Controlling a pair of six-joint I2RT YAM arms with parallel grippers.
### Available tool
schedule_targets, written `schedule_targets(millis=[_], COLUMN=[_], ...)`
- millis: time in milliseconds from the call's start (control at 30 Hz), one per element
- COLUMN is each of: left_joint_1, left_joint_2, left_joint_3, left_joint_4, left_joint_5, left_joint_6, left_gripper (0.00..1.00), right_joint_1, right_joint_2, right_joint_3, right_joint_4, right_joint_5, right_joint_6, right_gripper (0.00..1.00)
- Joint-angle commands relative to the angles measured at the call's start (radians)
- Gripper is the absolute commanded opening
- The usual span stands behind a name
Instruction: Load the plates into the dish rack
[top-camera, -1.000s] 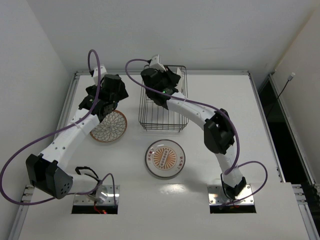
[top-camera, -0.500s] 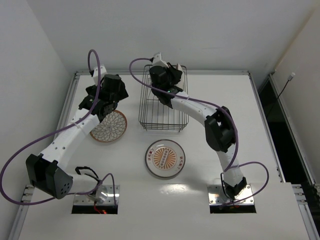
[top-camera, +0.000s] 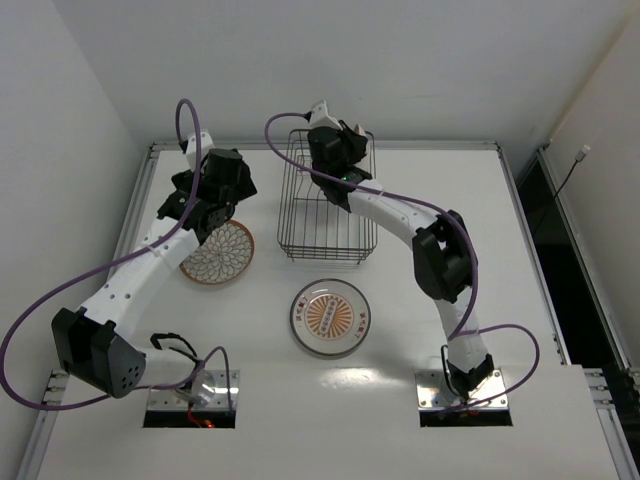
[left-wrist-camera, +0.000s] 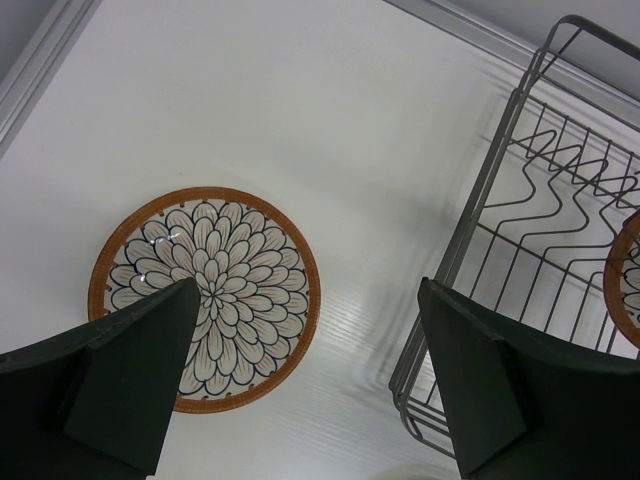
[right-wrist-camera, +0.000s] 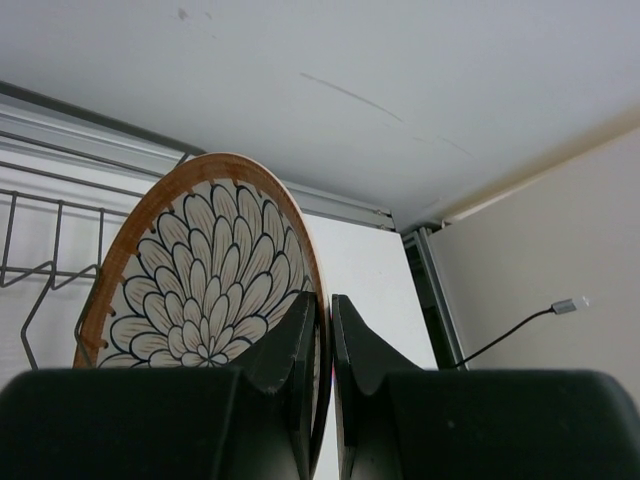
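Plate 1 (right-wrist-camera: 200, 280): round ceramic, brown rim, floral pattern; upright, rim pinched in right claw (right-wrist-camera: 322, 312) at the far end of the black wire dish rack (top-camera: 283, 200), by the white tabletop's (top-camera: 450, 180) far edge.
Plate 2 (left-wrist-camera: 205, 295): same pattern; flat near the left edge, beneath left claw (left-wrist-camera: 308, 300), spread wide, empty.
Plate 3 (top-camera: 330, 317): pale rim, orange medallion; flat, centre, towards the near edge.

Our left arm (top-camera: 130, 275) sweeps from 7 o'clock up toward 10 o'clock. The left gripper (left-wrist-camera: 310, 300) points slantwise down, jaws spread wide. Our right arm (top-camera: 400, 212) bends from 5 o'clock up to 12 o'clock. The right gripper (right-wrist-camera: 325, 310) is pinched on a plate (right-wrist-camera: 200, 270) rim.
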Motion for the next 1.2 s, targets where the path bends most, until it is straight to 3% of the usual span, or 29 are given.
schedule_targets(millis=[0,367,767,1167], left_joint_1=[0.005,0.005,0.005,0.005], left_joint_2=[-0.028,-0.048,-0.099,-0.099], left_joint_3=[0.0,0.0,-0.011,-0.011], left_joint_4=[0.013,0.002,-0.007,0.002], left_joint_5=[-0.023,-0.062,-0.102,-0.102], left_joint_6=[-0.019,-0.028,-0.05,-0.05], left_gripper=[0.9,0.9,0.9,0.9], right_joint_1=[-0.028,-0.019,0.031,0.041], right_joint_2=[-0.012,0.075,0.155,0.204], right_joint_3=[0.022,0.04,0.04,0.042], right_joint_4=[0.04,-0.055,-0.025,-0.054], right_joint_5=[0.021,-0.049,-0.06,-0.065], right_joint_6=[-0.034,-0.071,-0.151,-0.128], right_gripper=[0.0,0.0,0.0,0.0])
